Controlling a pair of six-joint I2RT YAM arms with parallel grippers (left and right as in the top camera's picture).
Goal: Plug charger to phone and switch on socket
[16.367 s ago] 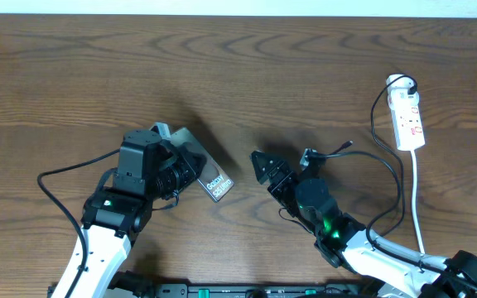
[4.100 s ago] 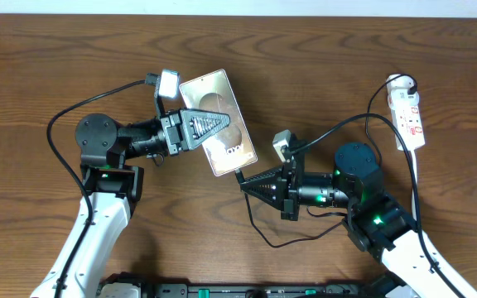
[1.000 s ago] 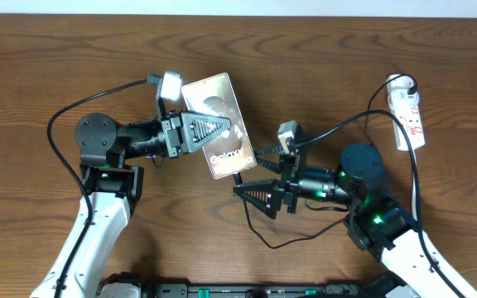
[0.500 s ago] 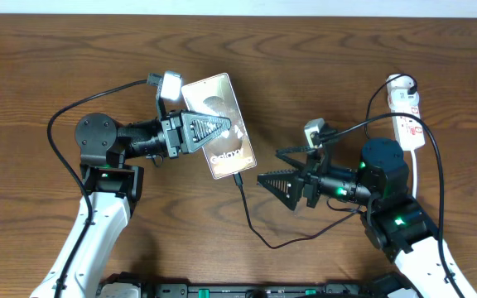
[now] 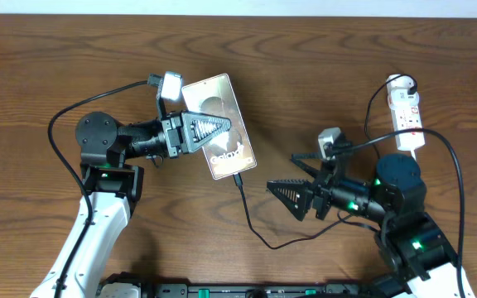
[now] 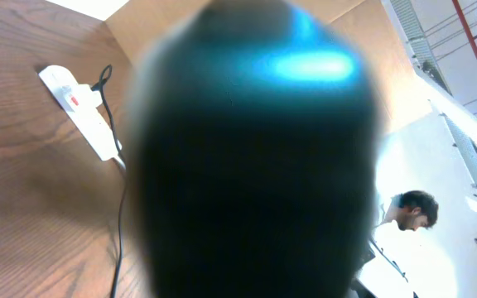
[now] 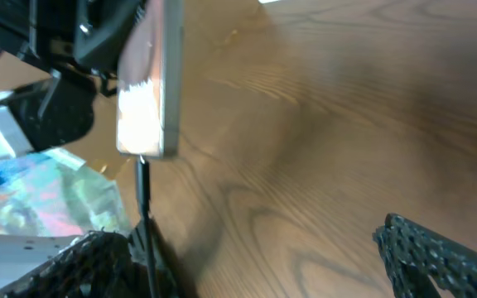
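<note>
Rightward our right pincer (image 5: 284,171) has drawn off the phone (image 5: 209,95), jaws wide apart, with the charger (image 5: 251,219) seated in its lower edge. Our left pincer (image 5: 222,128) clamps the phone steady, and the socket (image 5: 407,116) waits behind the right pincer.

One phone (image 5: 208,93), one charger (image 5: 247,207), one socket (image 5: 407,120) (white), two claws (image 5: 238,127) (image 5: 281,172)

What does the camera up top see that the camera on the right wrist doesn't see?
Only overhead: the white socket at the table's far side, the lettering on the screen of the phone, and the whole loop of the charger cable.
Only right wrist: the phone seen edge-on, with the charger's plug meeting its bottom end close up.
Both: the phone, the charger, the wooden table and the open right gripper.
</note>
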